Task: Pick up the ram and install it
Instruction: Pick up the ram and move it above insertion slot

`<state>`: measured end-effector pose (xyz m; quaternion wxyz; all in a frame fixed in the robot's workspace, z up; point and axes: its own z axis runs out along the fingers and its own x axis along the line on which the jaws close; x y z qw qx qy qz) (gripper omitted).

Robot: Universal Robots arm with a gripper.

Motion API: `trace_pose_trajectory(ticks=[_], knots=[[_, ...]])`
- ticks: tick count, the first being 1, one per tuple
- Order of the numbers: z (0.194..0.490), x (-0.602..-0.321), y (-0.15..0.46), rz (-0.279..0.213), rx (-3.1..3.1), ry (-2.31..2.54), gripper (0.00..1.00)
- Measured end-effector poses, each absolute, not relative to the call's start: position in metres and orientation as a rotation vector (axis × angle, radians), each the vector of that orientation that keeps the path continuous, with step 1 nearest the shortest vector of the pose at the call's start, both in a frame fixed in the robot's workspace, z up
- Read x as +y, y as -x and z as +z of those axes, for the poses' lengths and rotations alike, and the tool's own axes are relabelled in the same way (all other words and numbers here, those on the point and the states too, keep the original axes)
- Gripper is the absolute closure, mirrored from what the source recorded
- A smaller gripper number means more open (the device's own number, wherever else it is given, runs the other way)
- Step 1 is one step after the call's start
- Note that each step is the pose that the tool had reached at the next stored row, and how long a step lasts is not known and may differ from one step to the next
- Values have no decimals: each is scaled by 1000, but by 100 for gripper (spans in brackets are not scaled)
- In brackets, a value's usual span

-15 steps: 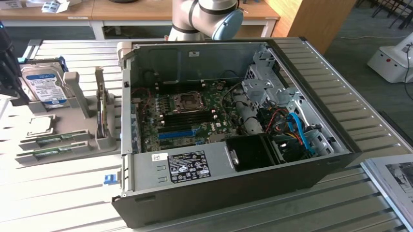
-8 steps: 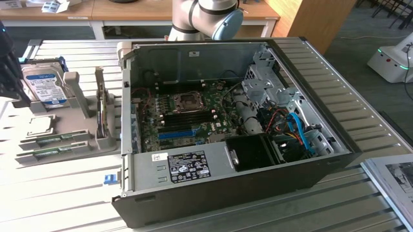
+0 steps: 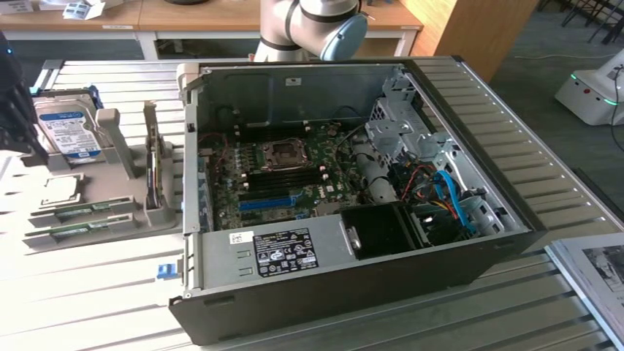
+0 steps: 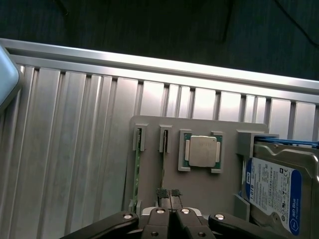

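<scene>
The jaws are pressed together and nothing is held in them. In the wrist view they are seen just over the grey holder (image 4: 209, 184), close to one end of the ram (image 4: 164, 162). If the ram is touched cannot be told. The ram is a thin green stick, stood on its edge in a slot of the holder, just beside the square chip (image 4: 202, 151). A second green stick (image 4: 138, 169) is stood in the next slot, farther from the chip. A drive (image 4: 279, 194) with a blue label is set at the other end of the holder. The holder is set on the counter (image 3: 117, 307), on the exterior view's left of the open case (image 3: 390, 285), well apart from the board (image 3: 322, 191) inside it. The task is judged to be only at its start: the ram has not been picked up, and it has not been put into the board
</scene>
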<state>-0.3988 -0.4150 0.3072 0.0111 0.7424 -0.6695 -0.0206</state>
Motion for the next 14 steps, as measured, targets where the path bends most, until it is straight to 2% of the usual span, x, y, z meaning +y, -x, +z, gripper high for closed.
trace_pose_trajectory(ticks=[14], knots=[[299, -415, 399, -64, -2089, -2316, 90]])
